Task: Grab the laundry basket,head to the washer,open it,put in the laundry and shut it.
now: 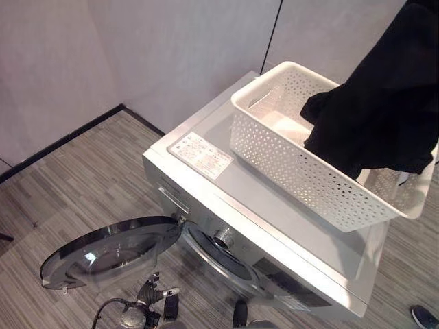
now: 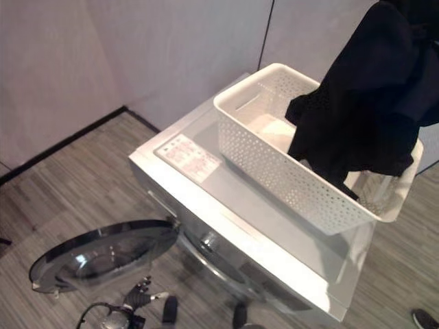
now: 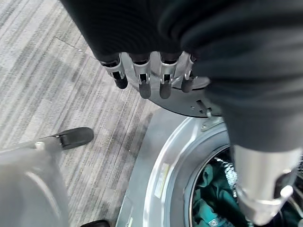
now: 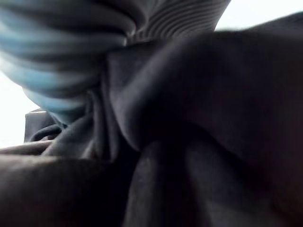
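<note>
Basket (image 1: pixel 302 175): on washer (image 1: pixel 226 199) top.
Door (image 1: pixel 110 250): open.
Black cloth (image 1: pixel 384 103): hanging over basket.
L hand (image 3: pixel 151 78): fingers straight, holds nothing.
R hand: holds black cloth.

The black garment (image 1: pixel 384 103) runs off the upper right of the frame, and it hides the far right part of the white laundry basket (image 1: pixel 295 171). In the right wrist view dark cloth presses close and blurred. In the left wrist view, the drum's green laundry (image 3: pixel 213 198) is cut by the lower edge.
</note>
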